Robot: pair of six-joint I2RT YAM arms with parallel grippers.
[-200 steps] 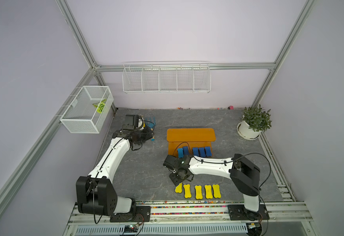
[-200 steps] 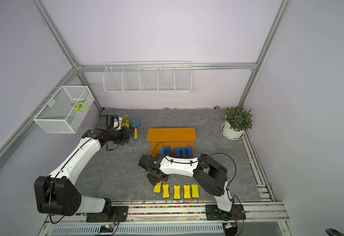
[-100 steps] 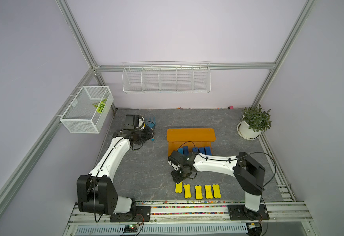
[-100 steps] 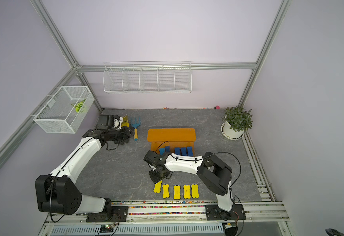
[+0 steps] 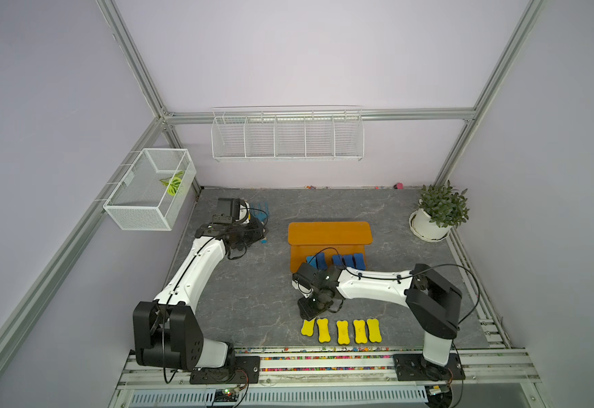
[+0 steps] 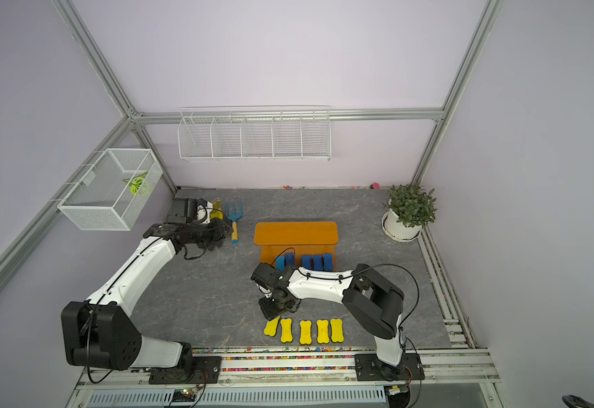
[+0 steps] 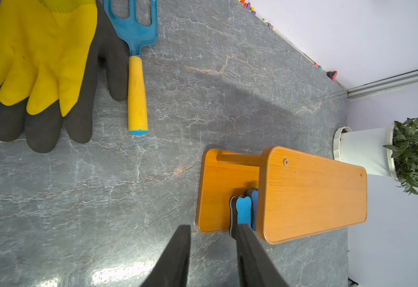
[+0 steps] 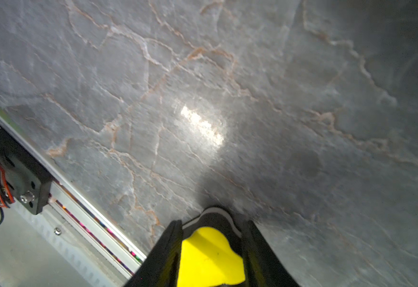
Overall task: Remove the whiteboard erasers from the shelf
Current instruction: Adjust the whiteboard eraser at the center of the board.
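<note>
The orange shelf (image 5: 330, 233) (image 6: 295, 233) (image 7: 314, 193) stands mid-floor, its top board bare. Several blue erasers (image 5: 348, 260) (image 6: 317, 261) stand on its lower board; the left wrist view shows two of these blue erasers (image 7: 244, 210). Several yellow erasers (image 5: 342, 332) (image 6: 305, 332) lie in a row near the front rail. My right gripper (image 5: 311, 307) (image 6: 272, 309) (image 8: 213, 223) is low over the row's left end, shut on the tilted leftmost yellow eraser (image 5: 308, 326) (image 8: 210, 258). My left gripper (image 5: 253, 235) (image 6: 223, 231) (image 7: 213, 227) hangs open and holds nothing, left of the shelf.
Yellow and dark gloves (image 7: 36, 54) and a blue hand fork (image 6: 233, 215) (image 7: 136, 32) lie by the left gripper. A potted plant (image 5: 436, 212) stands at the back right. White wire baskets (image 5: 286, 136) (image 5: 151, 190) hang on the walls. The front rail (image 5: 324, 349) runs just past the yellow row.
My right gripper has shifted only slightly to the right, still at the leftmost yellow eraser, and its jaws have narrowed onto it. The left arm has stayed put.
</note>
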